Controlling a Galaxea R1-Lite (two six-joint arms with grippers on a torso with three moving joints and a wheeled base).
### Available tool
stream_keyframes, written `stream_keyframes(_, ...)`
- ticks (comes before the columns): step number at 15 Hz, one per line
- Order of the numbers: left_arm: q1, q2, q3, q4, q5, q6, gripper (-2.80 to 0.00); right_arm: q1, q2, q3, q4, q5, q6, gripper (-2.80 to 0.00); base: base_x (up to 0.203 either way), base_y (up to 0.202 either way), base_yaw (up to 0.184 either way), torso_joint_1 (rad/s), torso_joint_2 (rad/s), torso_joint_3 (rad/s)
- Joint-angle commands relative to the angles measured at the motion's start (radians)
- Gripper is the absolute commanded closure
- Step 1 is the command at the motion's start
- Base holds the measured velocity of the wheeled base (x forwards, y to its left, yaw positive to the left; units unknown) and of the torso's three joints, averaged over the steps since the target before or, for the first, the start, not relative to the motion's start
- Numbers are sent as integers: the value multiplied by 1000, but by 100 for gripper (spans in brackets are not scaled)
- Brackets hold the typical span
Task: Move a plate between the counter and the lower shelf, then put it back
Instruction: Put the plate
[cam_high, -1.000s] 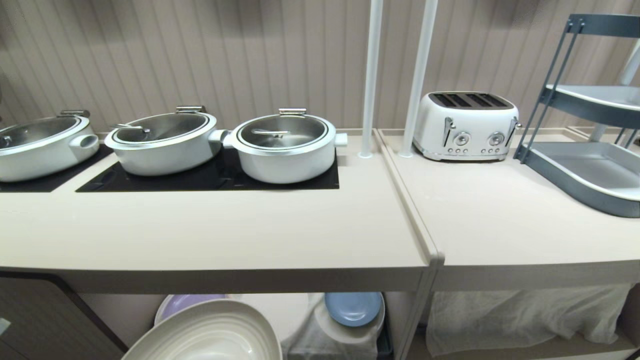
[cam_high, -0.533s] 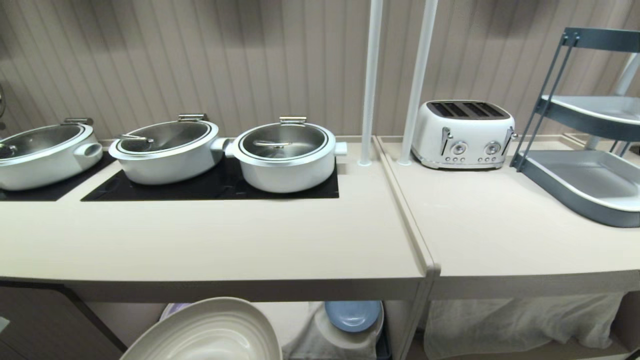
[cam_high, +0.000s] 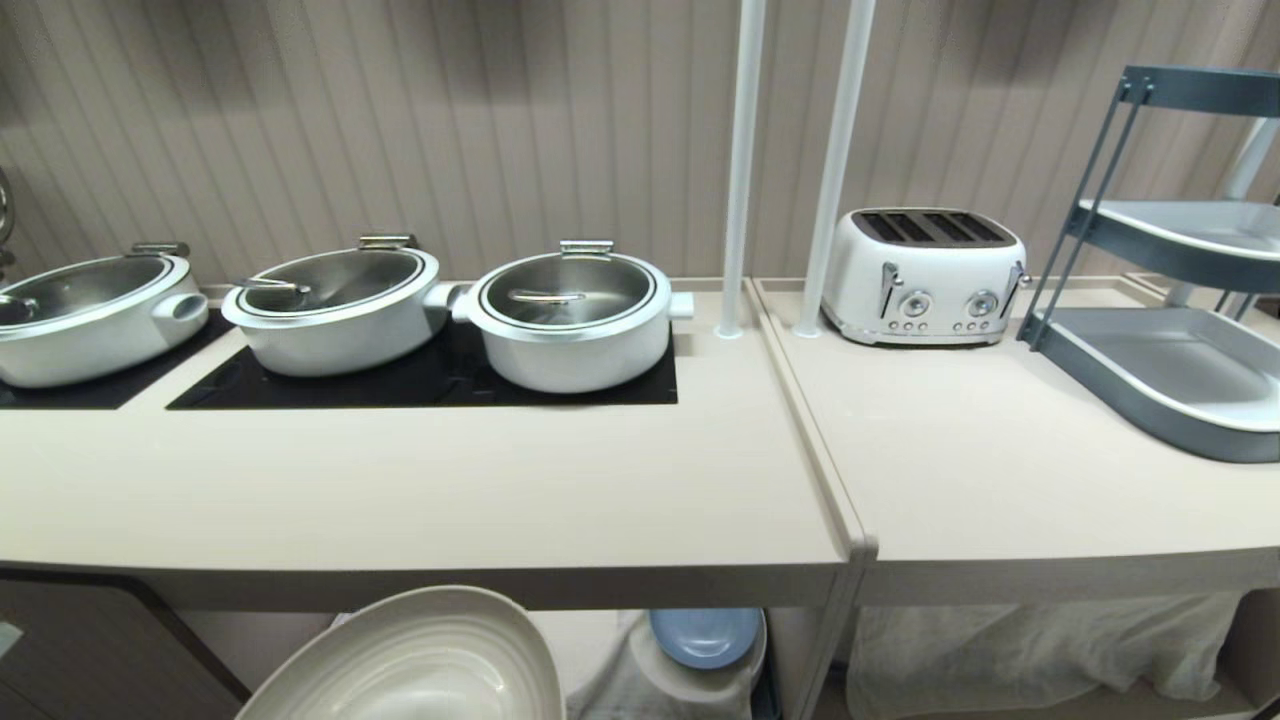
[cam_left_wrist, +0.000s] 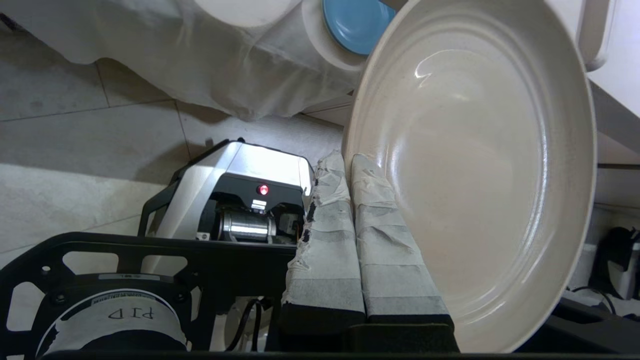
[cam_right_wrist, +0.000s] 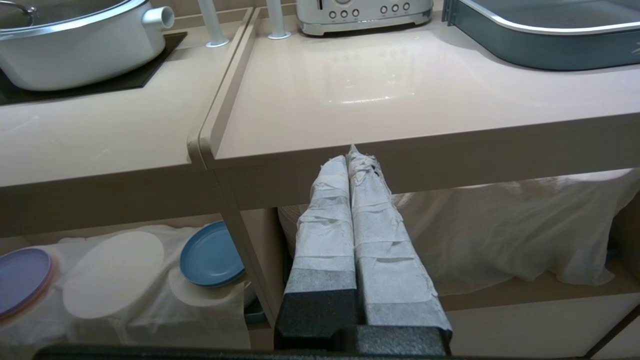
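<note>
The cream plate (cam_high: 420, 660) hangs tilted in front of the lower shelf (cam_high: 600, 640), its top rim just over the counter's (cam_high: 500, 490) thick front edge. In the left wrist view my left gripper (cam_left_wrist: 345, 162) is shut on the rim of the plate (cam_left_wrist: 480, 165), whose hollow side faces the camera. The left gripper itself is outside the head view. My right gripper (cam_right_wrist: 350, 155) is shut with nothing in it. It is parked in front of the counter's (cam_right_wrist: 380, 95) right section, level with its front edge.
A blue plate (cam_high: 705, 633) sits on a cloth-draped mound in the shelf, and a lilac plate (cam_right_wrist: 20, 280) lies further left. Three white pots (cam_high: 570, 310) stand on the black hob, with two white poles (cam_high: 740, 170), a toaster (cam_high: 925, 275) and a grey-blue tray rack (cam_high: 1170, 370) to the right.
The whole head view has shifted as the camera rose. The plate has come up against the counter's front edge and now hides the lilac plate.
</note>
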Motion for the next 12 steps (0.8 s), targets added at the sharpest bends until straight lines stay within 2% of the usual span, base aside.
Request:
stream_keyframes(1,1,19,-10,1,-1,-5,0,0,1,0,0,0,1,0,0,0,0,0,0,0)
stream_keyframes(7,1,109,-26,-87,-1,-5,0,0,1,0,0,0,1,0,0,0,0,0,0,0)
stream_keyframes(12,2,289,-49,-217,0,-11,0,0,1,0,0,0,1,0,0,0,0,0,0,0)
